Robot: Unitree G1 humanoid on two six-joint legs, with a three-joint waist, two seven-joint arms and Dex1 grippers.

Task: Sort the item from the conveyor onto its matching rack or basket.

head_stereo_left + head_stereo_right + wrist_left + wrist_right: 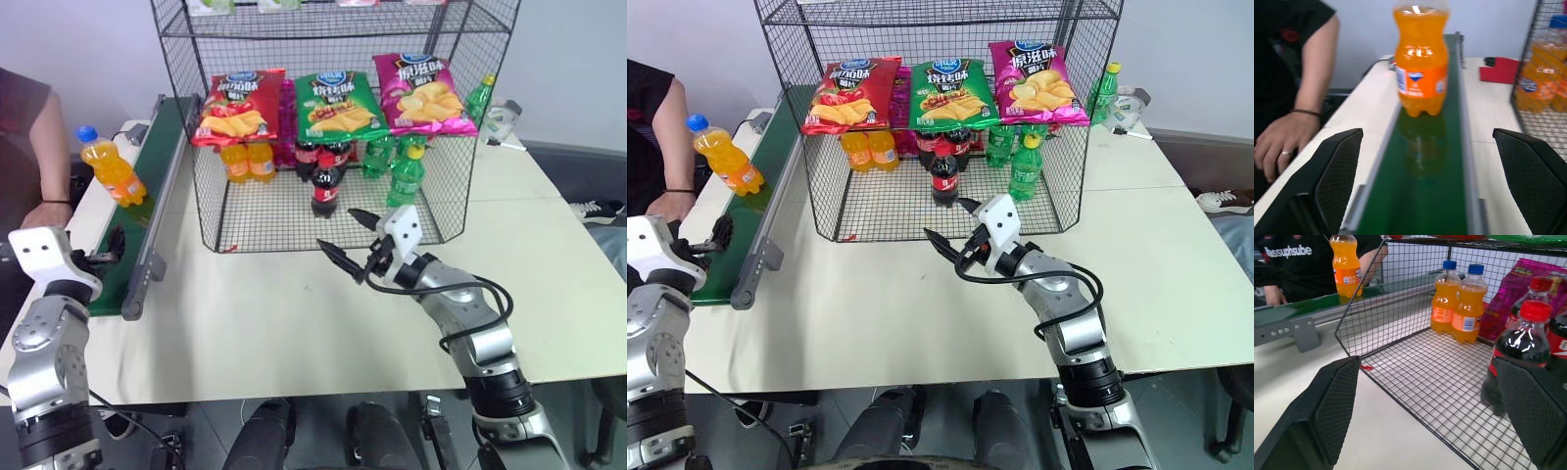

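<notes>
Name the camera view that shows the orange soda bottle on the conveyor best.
The left wrist view: the orange soda bottle stands large and upright on the green conveyor, label facing the camera, its cap cut off. Both eye views show it small, cap included. The right wrist view shows it beyond the wire rack, far off.

White lettering "assuphsube" reads across the person's black T-shirt (1288, 254). Chip-bag and bottle labels are illegible.

The small clear plastic bottle of orange soda (112, 168) stands on the long dark green conveyor belt (137, 215), at nine o'clock of the tall black wire-mesh rack (323, 117). A person's hand (44, 212) rests at nine o'clock of the belt.
</notes>
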